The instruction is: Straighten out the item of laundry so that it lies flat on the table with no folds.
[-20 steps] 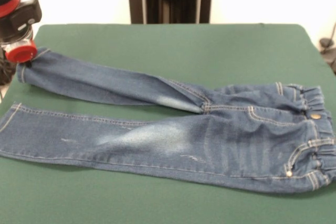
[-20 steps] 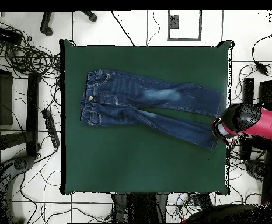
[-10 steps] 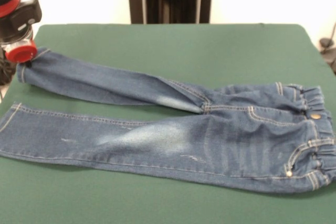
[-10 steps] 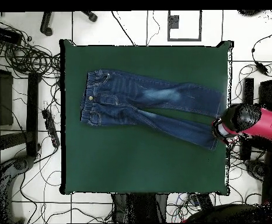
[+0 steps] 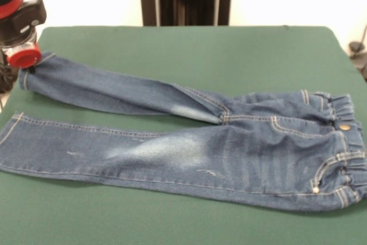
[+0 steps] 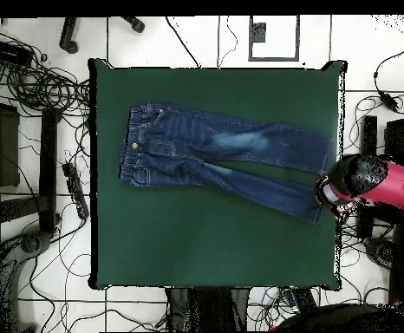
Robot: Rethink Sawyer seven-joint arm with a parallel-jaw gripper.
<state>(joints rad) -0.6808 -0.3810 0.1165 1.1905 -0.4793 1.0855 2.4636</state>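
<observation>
The arm (image 5: 17,15) is built of black, rounded segments with red trim. Beside the surface (image 5: 183,50) edge, a red band rings its black upper housing, and a boxy black block juts from that housing. Below sits a pale grey collar, then a round red cap. From above, the arm (image 6: 374,184) shows a glossy black dome joined to a red cylindrical shell.

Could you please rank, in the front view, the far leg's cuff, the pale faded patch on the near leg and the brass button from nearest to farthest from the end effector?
1. Far leg's cuff, directly below the end effector at the left.
2. Pale faded patch, mid-picture on the near leg.
3. Brass button, at the waistband, far right.
</observation>
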